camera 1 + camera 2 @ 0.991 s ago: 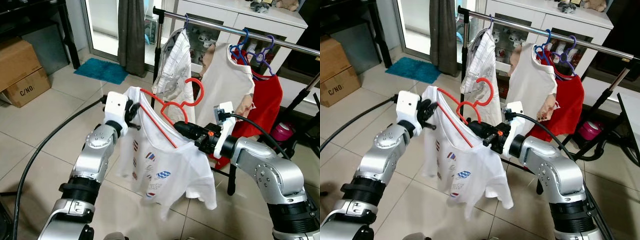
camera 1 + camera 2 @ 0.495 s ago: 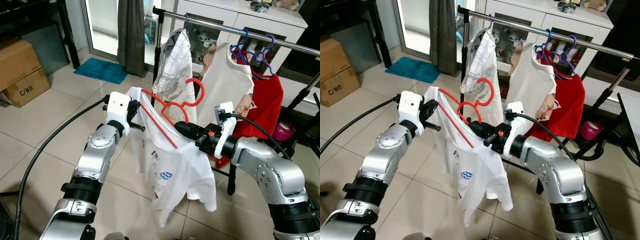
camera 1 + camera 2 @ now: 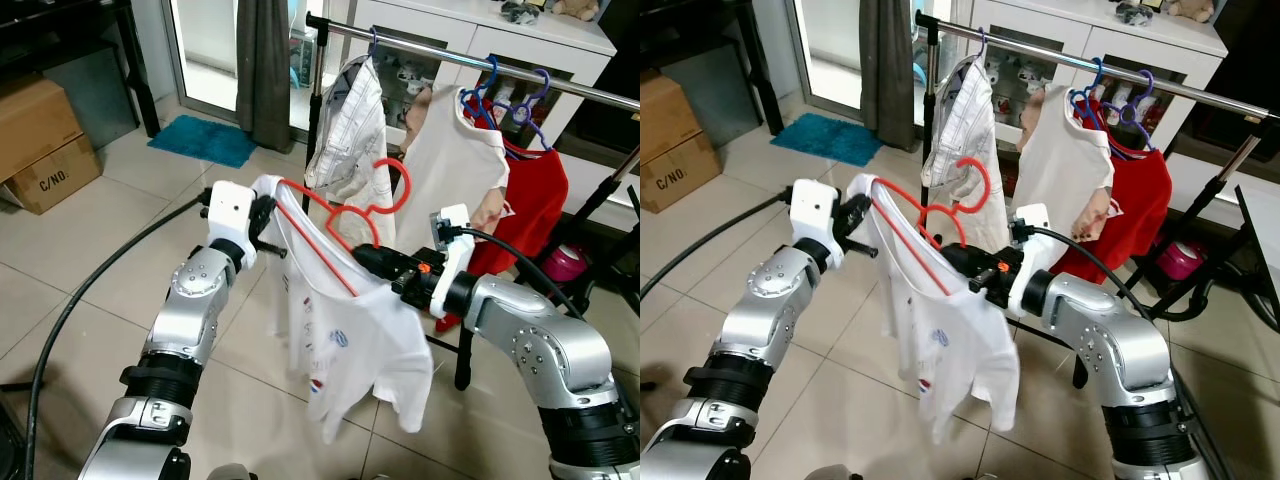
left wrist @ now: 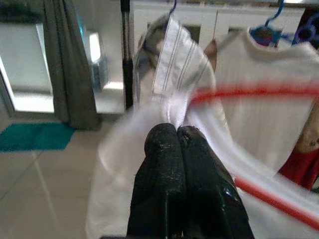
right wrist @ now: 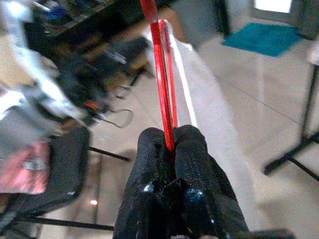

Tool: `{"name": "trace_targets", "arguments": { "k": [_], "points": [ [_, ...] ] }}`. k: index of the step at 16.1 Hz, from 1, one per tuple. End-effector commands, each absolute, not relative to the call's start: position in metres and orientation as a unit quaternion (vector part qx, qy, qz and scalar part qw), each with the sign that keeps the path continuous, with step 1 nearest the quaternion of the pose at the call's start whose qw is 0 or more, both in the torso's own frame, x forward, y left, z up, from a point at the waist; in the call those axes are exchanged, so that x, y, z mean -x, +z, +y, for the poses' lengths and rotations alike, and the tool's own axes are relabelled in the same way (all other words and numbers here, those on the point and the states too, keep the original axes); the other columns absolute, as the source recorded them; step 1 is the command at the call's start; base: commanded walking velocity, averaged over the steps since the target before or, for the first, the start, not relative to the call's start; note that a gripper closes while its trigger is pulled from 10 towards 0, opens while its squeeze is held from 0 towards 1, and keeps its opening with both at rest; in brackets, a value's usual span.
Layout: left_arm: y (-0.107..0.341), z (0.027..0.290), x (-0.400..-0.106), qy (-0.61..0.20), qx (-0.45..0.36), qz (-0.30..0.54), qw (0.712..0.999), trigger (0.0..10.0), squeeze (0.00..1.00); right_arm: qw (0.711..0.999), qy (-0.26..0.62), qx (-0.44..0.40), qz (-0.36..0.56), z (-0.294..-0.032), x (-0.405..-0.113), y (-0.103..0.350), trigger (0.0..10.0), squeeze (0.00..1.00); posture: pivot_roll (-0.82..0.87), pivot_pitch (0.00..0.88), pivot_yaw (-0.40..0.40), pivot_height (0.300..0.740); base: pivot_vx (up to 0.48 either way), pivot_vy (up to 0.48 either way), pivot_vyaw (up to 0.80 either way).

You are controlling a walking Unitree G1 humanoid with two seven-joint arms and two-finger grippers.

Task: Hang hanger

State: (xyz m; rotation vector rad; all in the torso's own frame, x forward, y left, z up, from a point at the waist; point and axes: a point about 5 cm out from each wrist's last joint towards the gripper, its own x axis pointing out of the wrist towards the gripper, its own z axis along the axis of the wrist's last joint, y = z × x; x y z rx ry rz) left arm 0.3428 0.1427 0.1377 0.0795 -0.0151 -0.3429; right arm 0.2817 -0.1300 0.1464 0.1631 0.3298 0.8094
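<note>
While the white shirt (image 3: 340,320) drooped from the red hanger (image 3: 335,225) in front of the rail (image 3: 470,62), both arms held the load between them, well short of the bar. The right gripper (image 5: 172,142) had its fingers (image 5: 192,149) pinched on the hanger's thin red arm. The left gripper (image 4: 177,132) had its fingers (image 4: 162,149) pressed together on a fold of the shirt's shoulder near the hanger's far end. The hook (image 3: 395,185) pointed up and toward the rail, below it and near the gap between the striped shirt (image 3: 350,130) and the cream shirt (image 3: 455,160). To do this well, I judged the hook should be raised above the bar before moving forward, aimed at that free gap, then lowered until it caught. The left fingers should let go of the cloth late, so the shirt would not slide off. The swinging hem could snag on neighbouring clothes.
</note>
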Motion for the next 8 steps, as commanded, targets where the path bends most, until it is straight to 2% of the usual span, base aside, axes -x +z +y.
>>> {"name": "trace_targets", "arguments": {
  "k": [1,3,6,8],
  "points": [
    [0.148,0.14,-0.342,-0.178,-0.032,-0.038,0.983,0.0,0.0,0.913,0.367,-0.059,0.168,-0.138,-0.286,0.146,0.0,0.0,0.0,0.0,-0.098,0.74,0.0,0.0,0.0],
    [0.157,0.143,-0.336,-0.172,-0.02,-0.074,0.982,0.0,0.0,0.923,0.333,-0.021,0.191,-0.145,-0.29,0.136,0.0,0.0,0.0,0.0,-0.098,0.74,0.0,0.0,0.0],
    [0.169,0.152,-0.335,-0.149,-0.03,-0.102,0.983,0.0,0.0,0.92,0.337,-0.005,0.201,-0.146,-0.287,0.132,0.0,0.0,0.01,0.0,-0.1,0.74,0.0,0.0,0.0],
    [0.181,0.179,-0.344,-0.088,-0.067,-0.104,0.988,0.0,0.0,0.901,0.39,0.012,0.191,-0.144,-0.278,0.133,0.0,0.0,0.01,0.0,-0.102,0.74,0.0,0.0,0.0]
  ]
}}
